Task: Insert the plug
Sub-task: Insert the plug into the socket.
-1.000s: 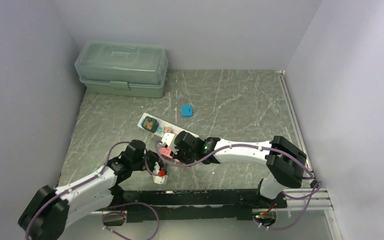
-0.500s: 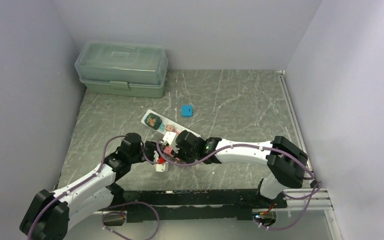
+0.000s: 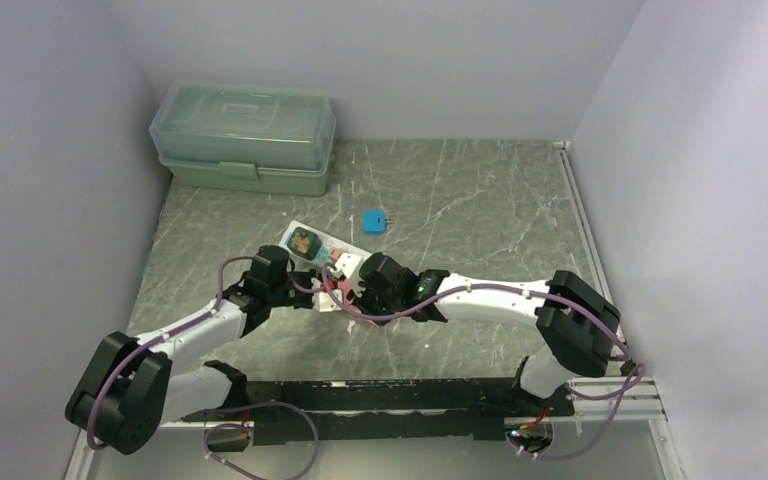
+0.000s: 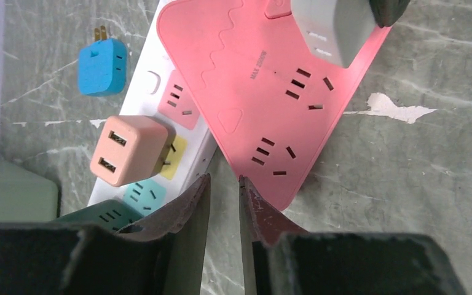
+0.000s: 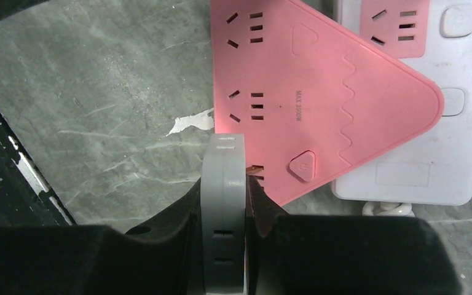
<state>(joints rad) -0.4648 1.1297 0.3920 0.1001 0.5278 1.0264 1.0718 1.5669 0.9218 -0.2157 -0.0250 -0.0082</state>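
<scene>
My right gripper (image 5: 224, 184) is shut on a grey plug (image 5: 223, 203), held on edge over the corner of the pink triangular power strip (image 5: 307, 86). A brass prong (image 5: 255, 167) shows between plug and strip. In the left wrist view the grey plug (image 4: 329, 27) stands at the far corner of the pink strip (image 4: 246, 55). My left gripper (image 4: 224, 181) hovers at the strip's near tip, jaws slightly apart with only table between them. From above, both grippers meet at the strips: the left gripper (image 3: 305, 290) and the right gripper (image 3: 362, 280).
A white power strip (image 4: 155, 80) lies against the pink one, with a peach USB adapter (image 4: 129, 150) plugged in. A loose blue plug (image 3: 372, 221) lies beyond. A pale green lidded box (image 3: 245, 135) stands at the back left. Walls close in on three sides.
My left arm has moved a short way at the strips, and its jaws have parted a little. The right gripper has shifted only slightly, still holding the plug.
</scene>
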